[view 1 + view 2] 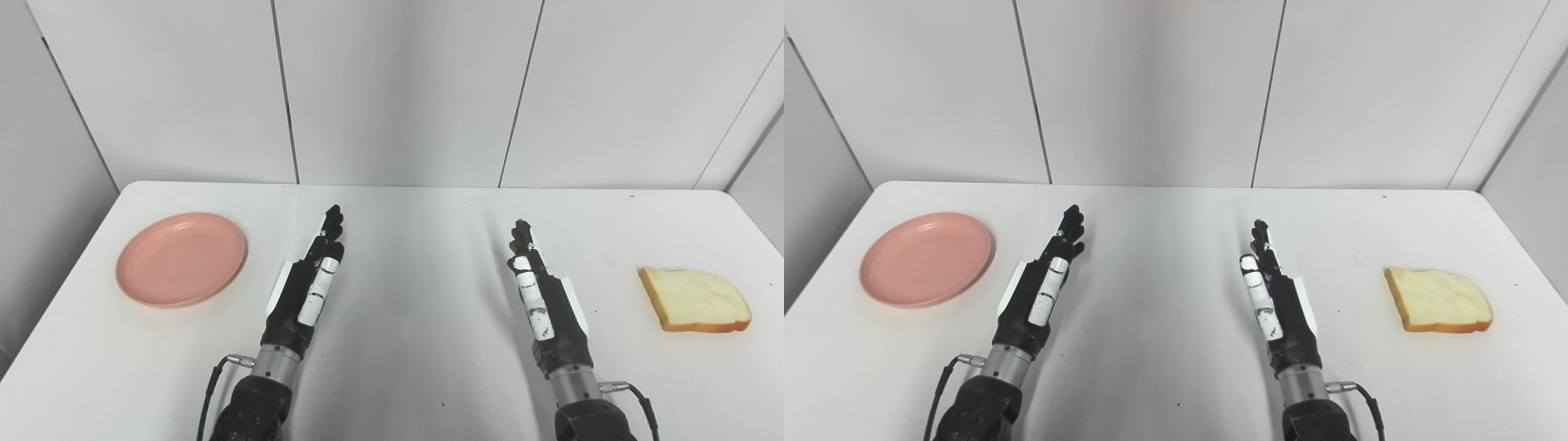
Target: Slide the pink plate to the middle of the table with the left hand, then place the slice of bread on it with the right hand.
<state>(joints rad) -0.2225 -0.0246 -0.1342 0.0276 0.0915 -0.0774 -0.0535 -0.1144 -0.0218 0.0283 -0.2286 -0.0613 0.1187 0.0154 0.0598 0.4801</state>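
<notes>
Both forearms cut off by the bottom edge. Near edge of the worktop (pixel 392 380) out of view too. Palms of the left hand (pixel 306 288) and right hand (pixel 542 294) turned inward, hidden.

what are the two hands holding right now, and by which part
Nothing is held. The left hand and right hand are both open above the table, fingers extended. The pink plate lies untouched at the left, the slice of bread at the right.
</notes>
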